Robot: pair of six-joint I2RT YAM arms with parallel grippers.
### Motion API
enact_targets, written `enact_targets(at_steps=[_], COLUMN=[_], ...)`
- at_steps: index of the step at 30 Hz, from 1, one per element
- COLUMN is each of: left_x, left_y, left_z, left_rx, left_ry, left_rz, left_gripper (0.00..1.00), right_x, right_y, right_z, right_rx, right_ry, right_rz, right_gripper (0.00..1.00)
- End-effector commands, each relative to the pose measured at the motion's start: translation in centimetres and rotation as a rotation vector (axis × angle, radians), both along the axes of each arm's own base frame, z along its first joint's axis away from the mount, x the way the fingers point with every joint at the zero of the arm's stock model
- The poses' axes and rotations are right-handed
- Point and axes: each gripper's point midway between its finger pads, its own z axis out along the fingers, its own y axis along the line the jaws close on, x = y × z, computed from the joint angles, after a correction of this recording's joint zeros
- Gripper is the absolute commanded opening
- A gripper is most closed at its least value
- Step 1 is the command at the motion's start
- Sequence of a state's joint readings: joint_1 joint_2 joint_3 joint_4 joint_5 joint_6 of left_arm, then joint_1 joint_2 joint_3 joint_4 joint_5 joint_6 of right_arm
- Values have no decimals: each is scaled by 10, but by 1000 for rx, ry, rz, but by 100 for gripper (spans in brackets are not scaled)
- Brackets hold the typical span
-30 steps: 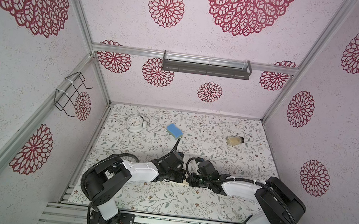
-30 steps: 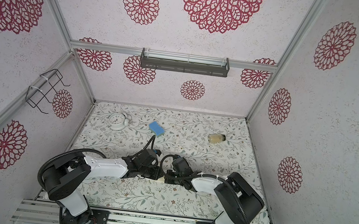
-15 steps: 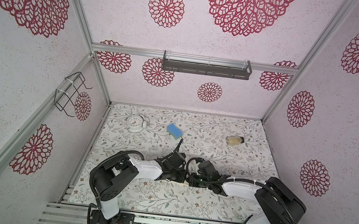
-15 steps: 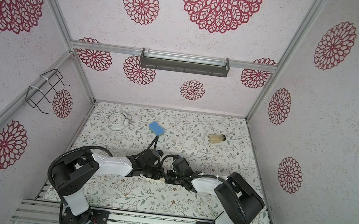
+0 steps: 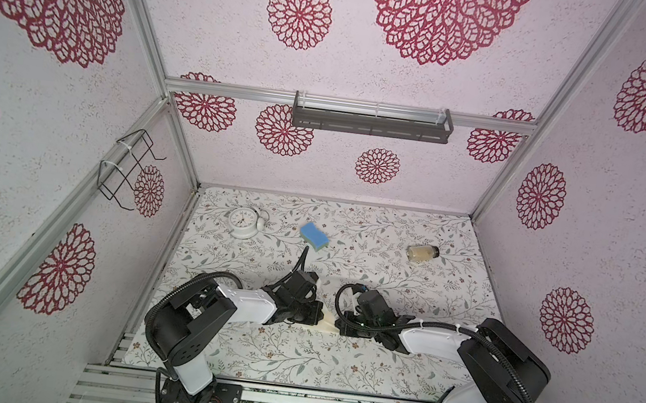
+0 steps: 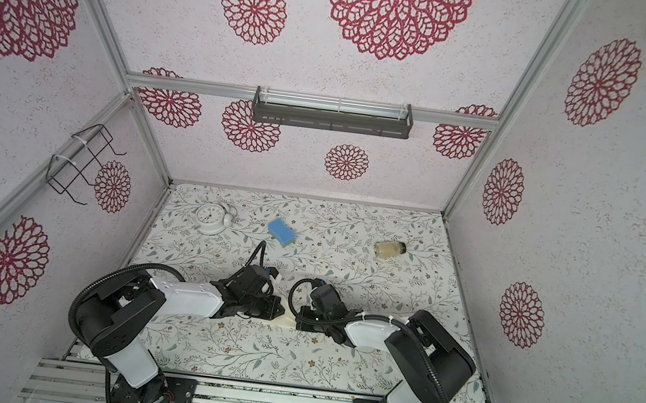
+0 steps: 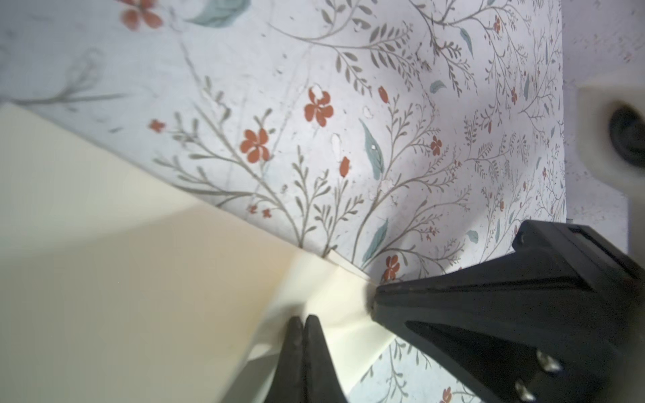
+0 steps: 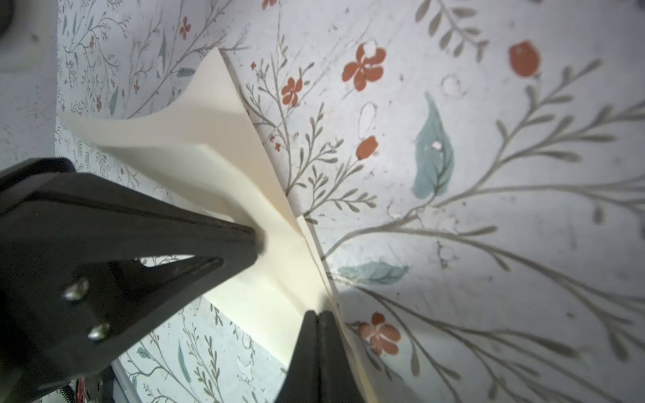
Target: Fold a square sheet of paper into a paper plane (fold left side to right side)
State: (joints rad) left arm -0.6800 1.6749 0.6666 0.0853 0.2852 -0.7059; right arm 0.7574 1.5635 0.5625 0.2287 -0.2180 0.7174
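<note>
The cream sheet of paper point(image 8: 223, 146) lies on the floral table, folded into a pointed shape with layered flaps. In both top views only a small strip of it point(image 5: 328, 325) point(image 6: 289, 321) shows between the two grippers. My left gripper point(image 7: 303, 319) is shut, its tips resting on the paper point(image 7: 139, 279). My right gripper point(image 8: 317, 314) is shut too, tips down on the paper beside its folded edge. The two grippers point(image 5: 318, 318) point(image 5: 338, 324) face each other, a short gap apart, at the table's middle. I see no paper between either pair of fingers.
A white alarm clock point(image 5: 243, 222), a blue sponge point(image 5: 313, 235) and a small jar on its side point(image 5: 422, 253) sit at the back of the table. A wire rack point(image 5: 124, 170) hangs on the left wall and a dark shelf point(image 5: 371, 118) on the back wall.
The left arm's elbow and forearm have shifted a little sideways while its gripper stays at the paper. The right arm has hardly moved. Both grippers remain shut.
</note>
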Motion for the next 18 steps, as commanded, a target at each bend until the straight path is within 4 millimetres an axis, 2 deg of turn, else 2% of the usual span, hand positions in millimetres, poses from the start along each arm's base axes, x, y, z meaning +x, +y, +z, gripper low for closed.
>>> enact_targets(at_steps=[1,13,18], left_x=[-20,-30,-38], left_y=[49,128,154], left_z=[-38,-68,-76], left_rx=[156,226,249], left_ry=[104,248,312], left_rz=[72,350,466], left_gripper=[0,0,0], right_x=[-40,-40,-41], right_y=[-45,-43,-44], right_z=[-54,-53,-53], right_rx=[-211,-200,-201], right_ry=[178,175,176], right_rz=[-27,-19,-18], right_gripper=[0,0,0])
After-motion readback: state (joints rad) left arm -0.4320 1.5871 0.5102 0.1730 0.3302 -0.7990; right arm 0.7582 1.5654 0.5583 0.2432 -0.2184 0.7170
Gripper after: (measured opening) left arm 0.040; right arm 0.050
